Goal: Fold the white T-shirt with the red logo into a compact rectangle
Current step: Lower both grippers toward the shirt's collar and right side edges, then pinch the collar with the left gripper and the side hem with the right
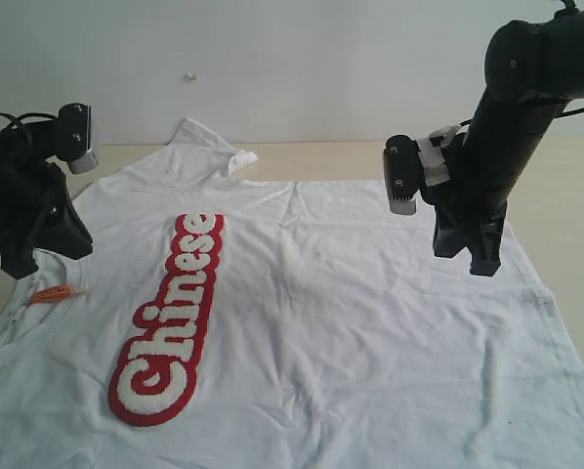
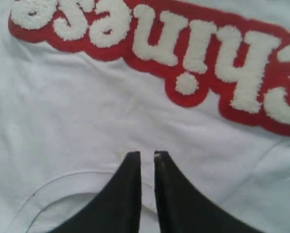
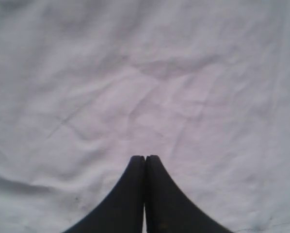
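The white T-shirt (image 1: 370, 322) lies spread flat, neck toward the left. Its red logo (image 1: 170, 322), fuzzy white "Chinese" letters, runs along the left half. An orange neck tag (image 1: 53, 293) shows at the collar. My left gripper (image 1: 23, 269) hovers over the collar seam (image 2: 62, 182). Its fingers stand a narrow slit apart, with flat cloth showing through and nothing held (image 2: 146, 154). The logo (image 2: 184, 53) fills the far part of the left wrist view. My right gripper (image 1: 468, 262) is shut and empty above the shirt's far right part (image 3: 145, 157), over plain wrinkled cloth (image 3: 135, 87).
The shirt rests on a pale wooden table (image 1: 565, 195) with a white wall behind. One sleeve (image 1: 214, 151) bunches at the far edge. The shirt's hem side reaches toward the right edge (image 1: 565, 332) of the table.
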`<state>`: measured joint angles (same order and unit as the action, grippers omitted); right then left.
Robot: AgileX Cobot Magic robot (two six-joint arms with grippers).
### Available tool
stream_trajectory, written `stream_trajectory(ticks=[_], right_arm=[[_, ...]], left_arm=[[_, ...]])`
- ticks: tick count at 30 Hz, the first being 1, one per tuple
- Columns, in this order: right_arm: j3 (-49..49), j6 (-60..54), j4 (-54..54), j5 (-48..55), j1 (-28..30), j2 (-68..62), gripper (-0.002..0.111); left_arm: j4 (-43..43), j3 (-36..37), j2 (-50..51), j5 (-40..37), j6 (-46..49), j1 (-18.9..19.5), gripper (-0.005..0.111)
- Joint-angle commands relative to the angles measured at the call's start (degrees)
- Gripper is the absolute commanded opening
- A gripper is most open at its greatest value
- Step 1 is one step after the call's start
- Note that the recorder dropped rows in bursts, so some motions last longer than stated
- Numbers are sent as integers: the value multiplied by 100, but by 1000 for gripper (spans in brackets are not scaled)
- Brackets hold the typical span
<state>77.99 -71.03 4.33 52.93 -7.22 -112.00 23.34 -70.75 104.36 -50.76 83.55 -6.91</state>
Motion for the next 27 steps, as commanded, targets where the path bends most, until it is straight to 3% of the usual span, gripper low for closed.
stream_trajectory(ticks=[1, 3, 6, 10, 12, 13, 17, 19, 22, 27], right_arm=[[48, 221, 14, 55, 31, 6, 0], [48, 221, 14, 80, 31, 6, 0], [48, 221, 25, 83, 31, 6, 0], [48, 221, 25, 9, 31, 6, 0], [48, 221, 25, 0, 31, 6, 0], [48, 221, 25, 0, 31, 6, 1], [48, 521, 25, -63, 31, 6, 9], [48, 785, 25, -159, 31, 6, 17], [48, 1040, -12, -274, 31, 6, 38], [48, 504, -23, -49, 20, 6, 96]], left_arm=[[313, 20, -136, -223, -7, 31, 13], [384, 20, -149, -269, -7, 31, 14], [371, 20, -162, -300, -7, 31, 32], [349, 30, -171, -151, -7, 31, 81], [349, 159, -171, -50, -7, 31, 100], [338, 208, -171, -50, -7, 31, 105], [241, 327, -171, -133, -7, 31, 105], [241, 327, -171, -165, -7, 31, 105], [241, 327, -171, -89, -7, 31, 105], [241, 327, -175, 73, 4, 31, 105]])
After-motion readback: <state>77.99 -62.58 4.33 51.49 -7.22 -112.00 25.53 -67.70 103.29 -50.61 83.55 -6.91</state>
